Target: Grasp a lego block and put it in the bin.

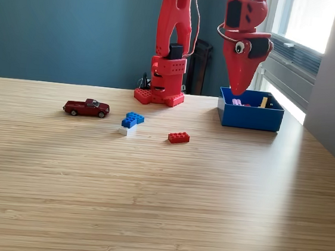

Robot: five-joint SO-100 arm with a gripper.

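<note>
fingers look closed to a point, nothing visible between them, on my gripper point(239, 90). it hangs tip-down just above the back-left part of the bin point(249, 118), as the exterior view shows it. bin is the blue open box on the exterior view's right, sitting on the wooden table point(160, 196). i can see a pink lego piece point(237, 101) and a yellow piece point(264, 101) inside it, plus something dark i can't identify. red lego block point(179, 137) lies flat on the table, well apart from the bin, toward the exterior view's left of it. further left sit blue lego blocks point(132, 120) touching each other, with a small white block point(123, 130) just beside them. dark red toy car point(86, 108) is beyond those on the left. red arm base point(160, 96) stands at the table's far edge.
</note>
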